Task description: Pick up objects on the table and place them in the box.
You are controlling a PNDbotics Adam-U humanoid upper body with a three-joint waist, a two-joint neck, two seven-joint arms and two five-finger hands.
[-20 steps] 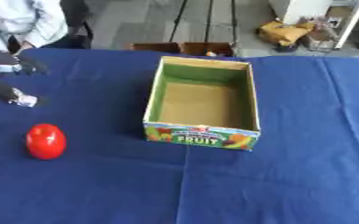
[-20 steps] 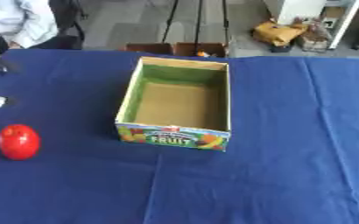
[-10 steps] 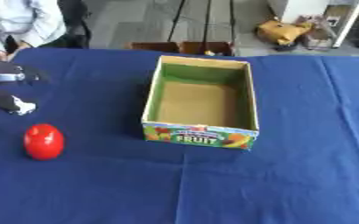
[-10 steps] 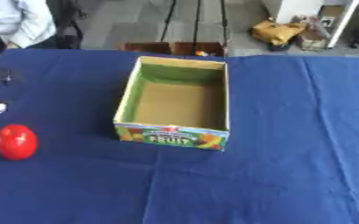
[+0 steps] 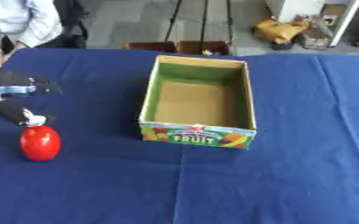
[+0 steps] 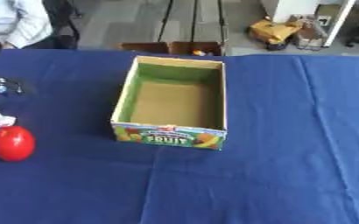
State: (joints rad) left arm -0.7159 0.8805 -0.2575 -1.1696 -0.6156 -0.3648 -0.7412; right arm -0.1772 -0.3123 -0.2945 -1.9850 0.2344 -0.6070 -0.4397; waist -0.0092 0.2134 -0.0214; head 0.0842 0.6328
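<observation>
A red round fruit (image 5: 40, 143) stands on the blue tablecloth at the left. My left hand (image 5: 14, 97) comes in from the left edge just above and behind it, fingers spread apart and holding nothing, the lower fingertip (image 5: 34, 120) almost touching the fruit's top. An open cardboard box (image 5: 198, 101) with a "FRUIT" label on its front wall sits in the middle of the table, its inside bare. My right hand shows in neither view.
The blue cloth (image 5: 290, 175) covers the whole table. Beyond the far edge are a person seated at the upper left, tripod legs and a yellow object on the floor.
My left hand has come down and toward the red fruit, its lower finger now just over the fruit's top. Fruit and box have not moved.
</observation>
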